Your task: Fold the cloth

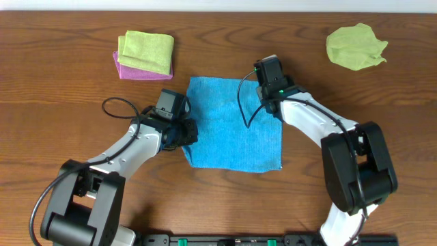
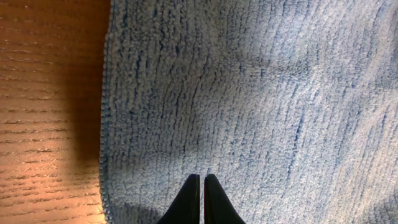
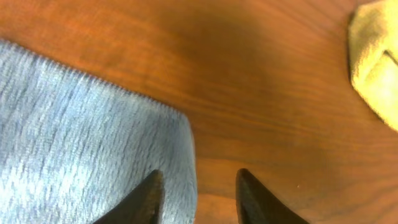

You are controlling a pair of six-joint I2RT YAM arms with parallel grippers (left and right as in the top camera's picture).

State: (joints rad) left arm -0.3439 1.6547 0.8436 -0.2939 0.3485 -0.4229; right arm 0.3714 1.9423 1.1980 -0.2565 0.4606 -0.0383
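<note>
The blue cloth [image 1: 232, 130] lies spread flat in the middle of the wooden table. My left gripper [image 1: 188, 132] is at the cloth's left edge. In the left wrist view its fingertips [image 2: 202, 179] are shut just above the cloth's pile [image 2: 261, 93], with nothing visibly pinched. My right gripper [image 1: 266, 80] hovers at the cloth's far right corner and is open. In the right wrist view the gripper [image 3: 199, 175] straddles the cloth's edge. One finger [image 3: 149, 193] is over the cloth [image 3: 81, 143] and the other is over bare wood.
A folded yellow-green cloth [image 1: 145, 51] rests on a purple cloth [image 1: 136, 70] at the back left. A crumpled yellow-green cloth [image 1: 355, 46] lies at the back right, its edge [image 3: 376, 68] showing in the right wrist view. A black cable [image 1: 246, 106] hangs over the blue cloth.
</note>
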